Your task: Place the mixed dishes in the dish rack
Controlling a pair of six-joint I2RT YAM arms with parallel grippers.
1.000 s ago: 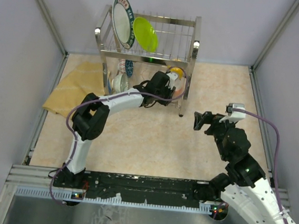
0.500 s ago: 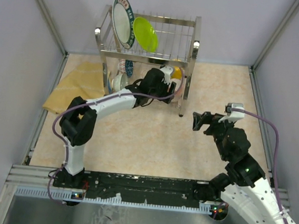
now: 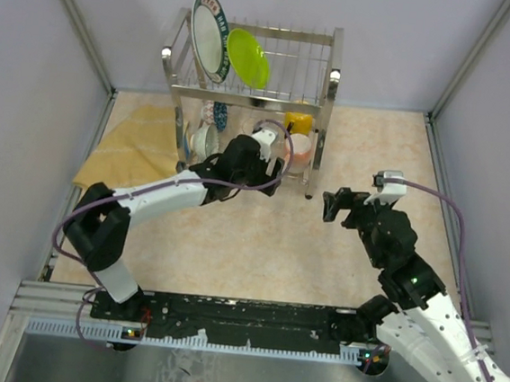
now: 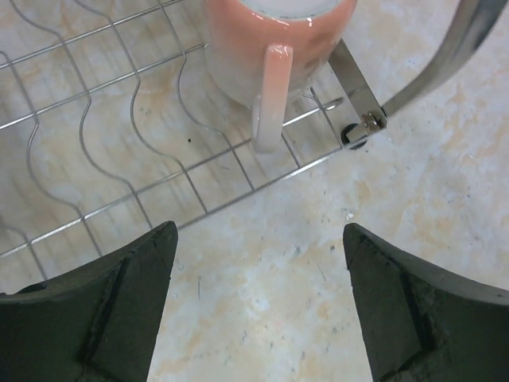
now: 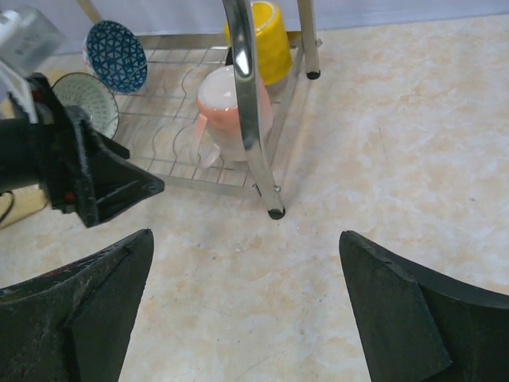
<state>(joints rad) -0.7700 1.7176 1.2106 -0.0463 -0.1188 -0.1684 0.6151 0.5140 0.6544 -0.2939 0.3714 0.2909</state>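
Now the pink mug [image 4: 274,36] sits on the lower shelf of the rack [image 3: 335,76]. The left gripper [image 4: 258,239], spread empty before it, should draw straight back without nudging it; the right gripper [image 5: 246,247] gapes empty too.

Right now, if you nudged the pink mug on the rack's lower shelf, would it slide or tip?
Probably slides: the pink mug looks glossy and sits on thin wavy wires. Likely rigid and breakable, ceramic by its sheen. Its handle could snag.
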